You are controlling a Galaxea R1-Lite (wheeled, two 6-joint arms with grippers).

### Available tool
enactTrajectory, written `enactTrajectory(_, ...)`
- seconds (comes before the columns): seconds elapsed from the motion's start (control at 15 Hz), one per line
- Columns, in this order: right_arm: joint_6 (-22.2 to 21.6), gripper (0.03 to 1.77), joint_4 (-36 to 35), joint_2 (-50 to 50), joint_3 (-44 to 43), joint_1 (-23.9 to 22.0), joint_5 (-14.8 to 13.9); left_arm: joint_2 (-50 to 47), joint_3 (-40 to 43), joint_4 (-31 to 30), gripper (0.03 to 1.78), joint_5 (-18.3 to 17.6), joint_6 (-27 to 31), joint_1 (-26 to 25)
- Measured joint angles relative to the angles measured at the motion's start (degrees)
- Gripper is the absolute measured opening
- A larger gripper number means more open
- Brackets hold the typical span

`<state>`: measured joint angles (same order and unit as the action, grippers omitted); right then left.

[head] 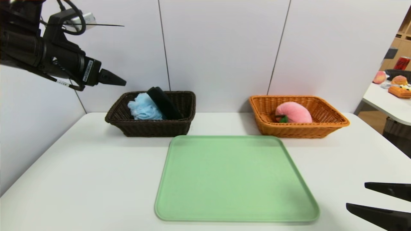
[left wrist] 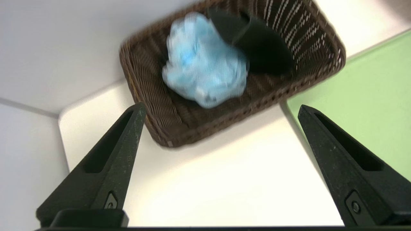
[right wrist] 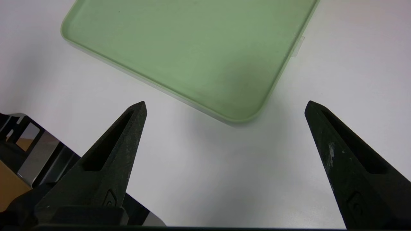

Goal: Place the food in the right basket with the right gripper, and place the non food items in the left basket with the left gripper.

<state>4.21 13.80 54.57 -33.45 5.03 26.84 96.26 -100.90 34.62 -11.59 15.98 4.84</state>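
Note:
The pink plush peach (head: 293,113) lies inside the orange-tan right basket (head: 298,131) at the back right. In the dark brown left basket (head: 151,129) rest the light blue bath pouf (head: 144,109) and the black folded case (head: 164,103), which leans against the pouf. My left gripper (head: 118,81) hangs high in the air to the left of that basket. In the left wrist view it is open (left wrist: 221,106) and holds nothing, with the pouf (left wrist: 205,64), the case (left wrist: 260,48) and the basket (left wrist: 192,128) beneath. My right gripper (head: 356,194) stands open and empty over the table's front right (right wrist: 225,102).
A bare green tray (head: 236,178) lies in the middle of the white table (head: 80,176), in front of both baskets; its corner (right wrist: 192,48) shows near the right gripper. White wall panels stand close behind the baskets. A side table (head: 385,104) with small toys stands far right.

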Motion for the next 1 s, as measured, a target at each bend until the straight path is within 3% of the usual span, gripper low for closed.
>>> enactTrajectory(0.6, 0.1, 1.7, 1.2, -6.3, 2.3, 0.5, -1.4, -19.5, 34.0, -3.4, 1.69, 12.4, -13.6, 0.0)
enactTrajectory(0.87, 0.2, 1.7, 2.0, -10.9, 2.4, 0.4, -5.9, -29.0, 42.5, -3.7, 1.69, 12.8, -16.3, 0.0)
enactTrajectory(1.0, 0.2, 1.7, 2.7, -13.4, 2.4, 0.3, -10.0, -33.7, 46.3, -3.6, 1.69, 12.8, -16.7, 0.0)
